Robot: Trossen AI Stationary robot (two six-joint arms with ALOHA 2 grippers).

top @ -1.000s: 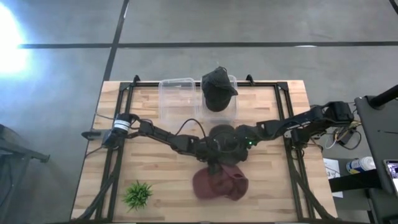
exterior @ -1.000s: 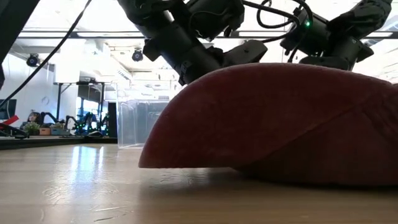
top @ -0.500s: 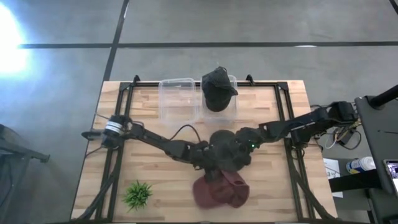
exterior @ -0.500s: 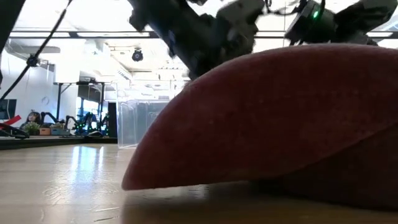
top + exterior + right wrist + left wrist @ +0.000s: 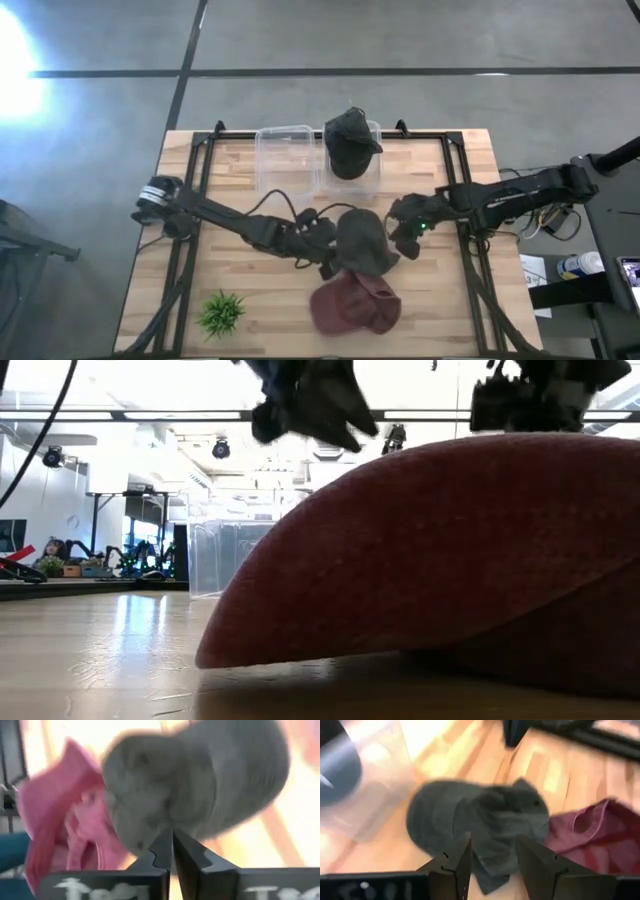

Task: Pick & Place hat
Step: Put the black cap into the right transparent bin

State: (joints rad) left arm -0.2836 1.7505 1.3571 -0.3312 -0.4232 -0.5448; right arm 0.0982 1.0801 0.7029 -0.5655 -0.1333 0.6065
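Observation:
A grey hat (image 5: 365,240) lies on the table's middle, with my left gripper (image 5: 325,248) part open above its left side; the low view shows the gripper up in the air. My right gripper (image 5: 400,232) stands shut just right of the hat, its fingers (image 5: 172,842) together in front of the grey crown (image 5: 200,785). A maroon hat (image 5: 355,305) lies on the table nearer the front edge, its brim flat on the wood. A black hat (image 5: 350,142) sits on the clear containers at the back. My left gripper holds nothing between its two fingers, slanting down from the table's left. The hat lies on the table and spreads out beyond the fingers. Whether my right gripper touches the grey hat I cannot tell.
Two clear plastic containers (image 5: 285,155) stand at the table's far edge. A small green plant (image 5: 222,312) stands at the front left. Bare wood (image 5: 250,270) lies left of the maroon hat and along the right side.
My right gripper has risen and has shut. My left gripper has risen off the grey hat, which now lies on the table. The maroon hat has slid a little toward the near edge.

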